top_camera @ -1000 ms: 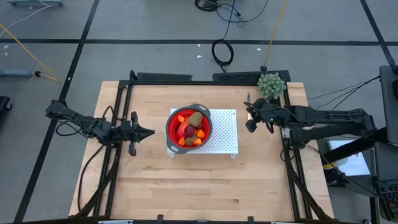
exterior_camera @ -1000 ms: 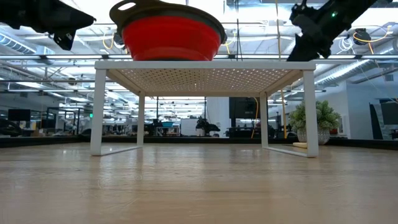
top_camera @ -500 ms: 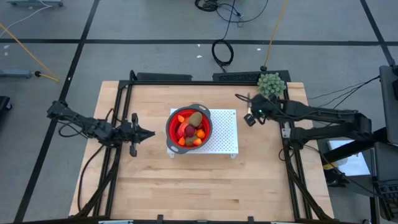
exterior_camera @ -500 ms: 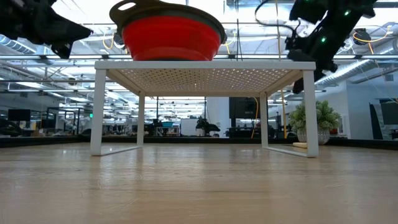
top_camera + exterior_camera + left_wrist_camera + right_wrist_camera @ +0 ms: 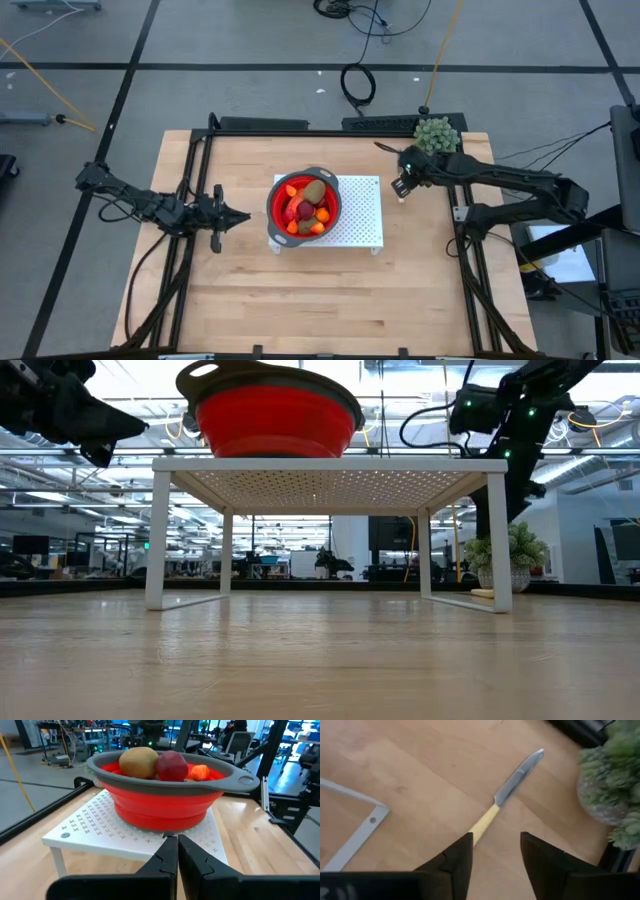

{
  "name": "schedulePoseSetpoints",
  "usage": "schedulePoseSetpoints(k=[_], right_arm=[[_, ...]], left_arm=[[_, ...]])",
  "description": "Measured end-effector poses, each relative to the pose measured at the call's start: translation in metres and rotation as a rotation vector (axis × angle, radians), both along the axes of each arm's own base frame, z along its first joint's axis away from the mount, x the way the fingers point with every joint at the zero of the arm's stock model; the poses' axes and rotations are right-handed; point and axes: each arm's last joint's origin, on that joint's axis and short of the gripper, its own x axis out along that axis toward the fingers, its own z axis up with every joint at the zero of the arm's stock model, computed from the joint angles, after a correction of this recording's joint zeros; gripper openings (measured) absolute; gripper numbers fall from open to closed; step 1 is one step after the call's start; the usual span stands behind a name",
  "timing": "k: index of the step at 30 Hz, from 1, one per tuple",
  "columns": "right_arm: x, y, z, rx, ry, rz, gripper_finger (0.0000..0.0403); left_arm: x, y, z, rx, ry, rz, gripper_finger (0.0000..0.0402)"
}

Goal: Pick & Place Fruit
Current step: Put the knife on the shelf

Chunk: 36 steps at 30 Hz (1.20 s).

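**We had the right gripper over the knife at the far right of the tabletop, with the fruit heaped in the red bowl.**

Our right gripper [image 5: 492, 857] hung with its fingers parted above the wooden handle of the knife [image 5: 507, 795], which lay flat on the tabletop [image 5: 300, 300] near the far right corner, just beside the green plant [image 5: 437, 135]. To do this step well, we judged that we should come straight down astride the handle, square to its length, and close low against the wood, clear of the plant. The fruit [image 5: 306, 207] sat in the red bowl [image 5: 165, 810] on the white rack [image 5: 362, 215] at the tabletop's middle. Our left gripper [image 5: 176, 857] waited pinched closed and empty, off the rack's left edge.
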Motion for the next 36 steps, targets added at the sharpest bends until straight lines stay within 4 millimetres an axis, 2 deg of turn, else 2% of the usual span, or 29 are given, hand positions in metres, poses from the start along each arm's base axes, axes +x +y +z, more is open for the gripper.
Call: schedulePoseSetpoints(k=[6,13,19,25,30,36], right_arm=[[0.001,-0.009,-0.008,0.053,0.012,-0.055,0.0189],[0.004,-0.015,-0.019,0.109,0.031,-0.109,0.0212],[0.009,-0.020,-0.030,0.149,0.045,-0.115,0.0213],[0.019,-0.026,-0.041,0.171,0.021,-0.112,0.0213],[0.020,-0.034,-0.053,0.195,0.059,-0.162,0.0212],[0.020,-0.042,-0.067,0.224,0.102,-0.198,0.0212]], left_arm=[[0.000,0.000,0.000,-0.017,-0.001,0.002,0.0015],[0.000,0.000,0.000,-0.017,-0.001,0.002,0.0003],[0.000,0.000,0.000,-0.024,-0.002,0.003,0.0018],[0.000,0.000,0.000,-0.032,-0.001,0.004,0.0013],[0.000,0.000,0.000,-0.038,-0.001,0.005,0.0002],[0.000,0.000,-0.001,-0.036,0.005,0.006,0.0017]])
